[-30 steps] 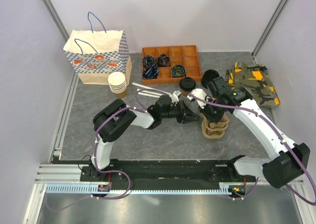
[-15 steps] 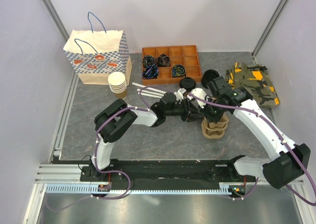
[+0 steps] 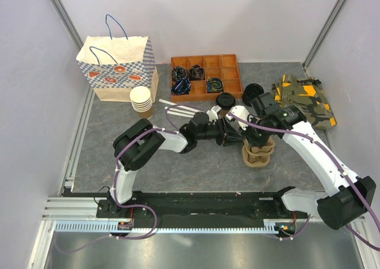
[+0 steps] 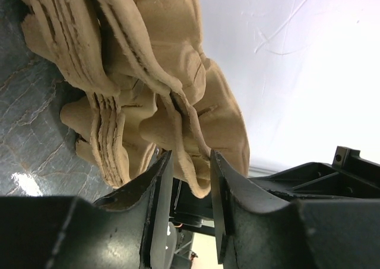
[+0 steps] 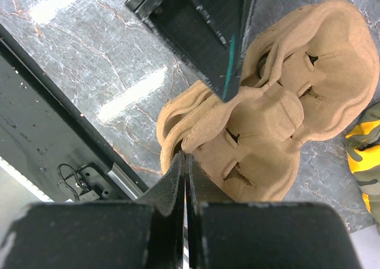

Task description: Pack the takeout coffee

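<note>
Left gripper (image 4: 190, 162): the jaws stand partly apart, astride a folded rim of the pulp carrier stack (image 3: 259, 155). The rim fills most of the gap. It cannot be determined whether the pads press it or merely flank it. The gripper meets the stack on the stack's left side.

Items noted, left to right, all placed against the carrier stack:

- Paper bag (image 3: 116, 67), patterned and with handles, upright. It is far to the left of the stack and behind it.
- Stack of lidless cups (image 3: 141, 100), behind and well left of the carrier stack, just in front of the bag.
- Compartment tray (image 3: 206, 76), orange-brown, behind the stack. Dark items lie in several of its cells.
- Takeout coffee (image 3: 224, 99), with its black lid uppermost, stands on the table (image 3: 196, 162) behind and slightly left of the stack. It is near the left gripper on that gripper's far side and clear of the jaws. Neither gripper touches it, and it is not seated in the carrier.
- A second black disc (image 3: 252, 92) lies directly behind the stack.
- Right gripper (image 5: 183, 159): the fingers are closed flat together, with the tips against the stack's near rim. Whether a thin edge is nipped between them cannot be determined.
- Camouflage cloth (image 3: 303, 103), right of the stack and behind it.
</note>
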`<act>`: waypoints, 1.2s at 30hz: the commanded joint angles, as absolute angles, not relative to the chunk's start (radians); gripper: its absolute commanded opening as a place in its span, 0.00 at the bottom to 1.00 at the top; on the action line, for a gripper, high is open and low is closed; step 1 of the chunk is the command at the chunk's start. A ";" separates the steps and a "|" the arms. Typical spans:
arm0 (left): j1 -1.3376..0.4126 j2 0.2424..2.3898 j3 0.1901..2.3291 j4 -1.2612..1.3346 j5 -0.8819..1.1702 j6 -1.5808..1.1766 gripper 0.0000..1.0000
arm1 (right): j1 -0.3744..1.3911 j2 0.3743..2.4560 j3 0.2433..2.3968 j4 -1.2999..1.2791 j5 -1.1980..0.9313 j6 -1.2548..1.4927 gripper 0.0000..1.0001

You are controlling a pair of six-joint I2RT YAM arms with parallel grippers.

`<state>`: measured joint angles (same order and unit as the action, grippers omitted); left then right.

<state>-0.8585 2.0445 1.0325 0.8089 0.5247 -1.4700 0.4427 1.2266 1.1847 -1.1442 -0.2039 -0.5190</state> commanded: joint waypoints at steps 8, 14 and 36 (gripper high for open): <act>-0.836 2.040 1.049 0.856 0.514 -1.511 0.39 | 0.445 1.204 1.178 -1.129 -0.213 -0.520 0.00; -0.839 2.052 1.078 0.861 0.520 -1.522 0.41 | 0.445 1.206 1.183 -1.129 -0.215 -0.522 0.00; -0.857 2.138 1.163 0.867 0.499 -1.540 0.41 | 0.443 1.209 1.195 -1.132 -0.248 -0.515 0.00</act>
